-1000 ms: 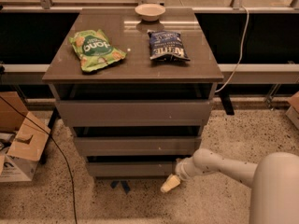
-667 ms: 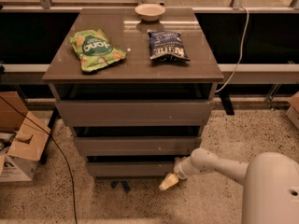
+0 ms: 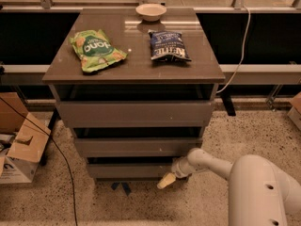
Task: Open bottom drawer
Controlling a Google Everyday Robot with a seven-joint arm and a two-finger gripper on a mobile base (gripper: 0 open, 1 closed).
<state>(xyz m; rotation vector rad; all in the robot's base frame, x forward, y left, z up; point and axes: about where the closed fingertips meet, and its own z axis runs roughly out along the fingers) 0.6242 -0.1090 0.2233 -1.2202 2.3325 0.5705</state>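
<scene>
The cabinet has three grey-brown drawer fronts. The bottom drawer [image 3: 129, 170] is the lowest and narrowest front, flat and without a handle, and it stands pushed in. My gripper [image 3: 165, 181] reaches in from the lower right on a white arm [image 3: 221, 166]. Its pale tip sits just below and in front of the right part of the bottom drawer front, near the floor. The middle drawer [image 3: 136, 147] and the top drawer [image 3: 134, 114] are above it.
On the cabinet top lie a green snack bag [image 3: 96, 49], a blue chip bag [image 3: 168, 45] and a small white bowl [image 3: 151, 11]. Cardboard boxes [image 3: 21, 142] stand at the left on the speckled floor. A black cable [image 3: 61, 164] runs beside them.
The gripper has stayed at the lower right of the bottom drawer, shifting only slightly left. The drawers have not moved.
</scene>
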